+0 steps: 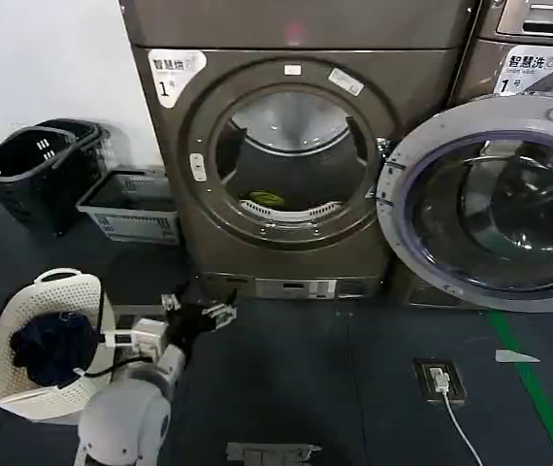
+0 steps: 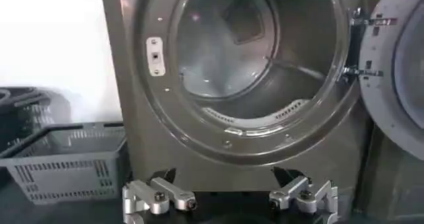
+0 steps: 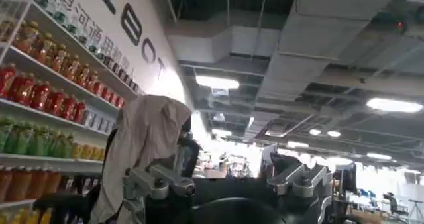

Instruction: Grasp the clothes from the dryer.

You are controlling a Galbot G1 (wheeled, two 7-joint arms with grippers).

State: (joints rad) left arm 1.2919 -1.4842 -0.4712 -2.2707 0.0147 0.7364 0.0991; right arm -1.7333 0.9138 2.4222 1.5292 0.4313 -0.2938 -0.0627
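Observation:
The dryer (image 1: pixel 286 146) stands straight ahead with its round door (image 1: pixel 480 194) swung open to the right. Low in the steel drum lies a small yellow-green piece of clothing. My left gripper (image 1: pixel 202 313) hovers low before the dryer's base, open and empty. In the left wrist view the left gripper (image 2: pixel 228 204) points at the porthole (image 2: pixel 245 59), and the drum's lip hides the drum floor. The right gripper (image 3: pixel 228 187) is open and empty, pointing up toward a ceiling and away from the dryer.
A white basket (image 1: pixel 5 340) with dark blue clothes (image 1: pixel 51 345) stands at my left. Dark baskets (image 1: pixel 34 165) and a grey crate (image 1: pixel 131 204) sit left of the dryer. A floor socket with cable (image 1: pixel 439 379) and green tape (image 1: pixel 538 398) lie at the right. A beige cloth (image 3: pixel 146 139) hangs near drink shelves (image 3: pixel 46 79).

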